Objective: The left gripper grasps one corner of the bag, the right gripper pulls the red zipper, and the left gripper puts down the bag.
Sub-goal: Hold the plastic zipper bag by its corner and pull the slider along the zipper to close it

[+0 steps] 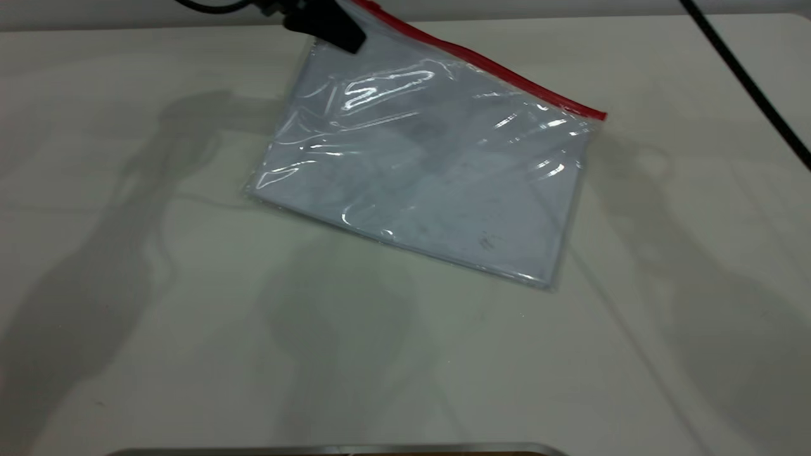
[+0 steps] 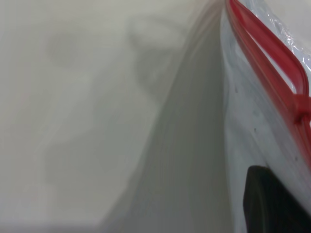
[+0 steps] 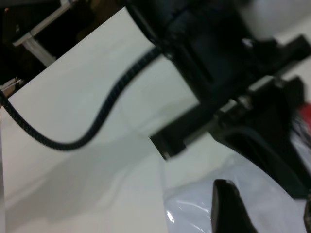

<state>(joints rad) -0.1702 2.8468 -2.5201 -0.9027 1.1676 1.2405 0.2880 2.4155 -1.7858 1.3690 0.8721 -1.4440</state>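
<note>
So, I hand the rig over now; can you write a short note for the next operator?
Left gripper: shut on the clear plastic bag, at one end of its thin red zipper strip, holding that end up.
Right gripper: out of the exterior view; its wrist view shows it just above the bag, near the left gripper.
Bag: tilted, with its near long edge resting on the white table.
Done: the corner is grasped.
Unclear: the left wrist view shows the red tracks apart over a stretch, so the zipper looks partly open.
Left: finish the pull if needed, then lay the bag down.
</note>
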